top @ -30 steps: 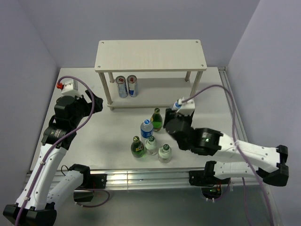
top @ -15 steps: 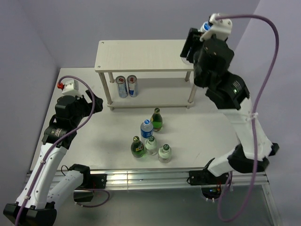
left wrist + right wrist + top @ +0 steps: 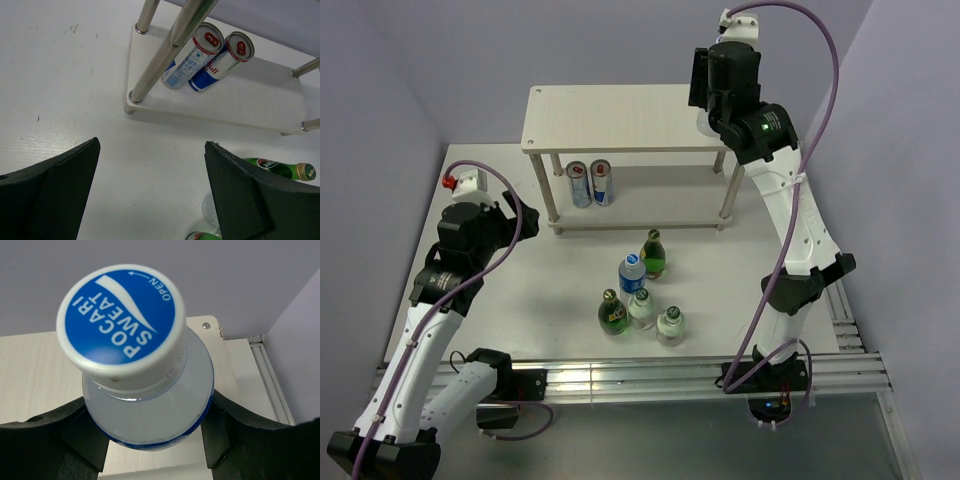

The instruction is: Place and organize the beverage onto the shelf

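Observation:
The shelf (image 3: 620, 115) stands at the back of the table, with two cans (image 3: 590, 183) side by side on its lower board (image 3: 260, 100). My right gripper (image 3: 708, 105) hangs over the right end of the top board (image 3: 35, 375), shut on a Pocari Sweat bottle (image 3: 125, 320) with a blue-and-white cap, held upright. Whether the bottle touches the board I cannot tell. My left gripper (image 3: 525, 220) hovers well above the table, left of the shelf's left front leg (image 3: 160, 60), open with nothing between its fingers (image 3: 55, 185). Several more bottles (image 3: 640, 290) stand grouped on the table in front.
A small white box with a red knob (image 3: 460, 182) sits on my left arm's wrist. Aluminium rails (image 3: 820, 250) run along the right edge and the near edge. Walls close in on both sides and behind the shelf.
My right arm has swung up from low in front of the shelf to high over the right end of its top board. The left arm and the table bottles have not moved.

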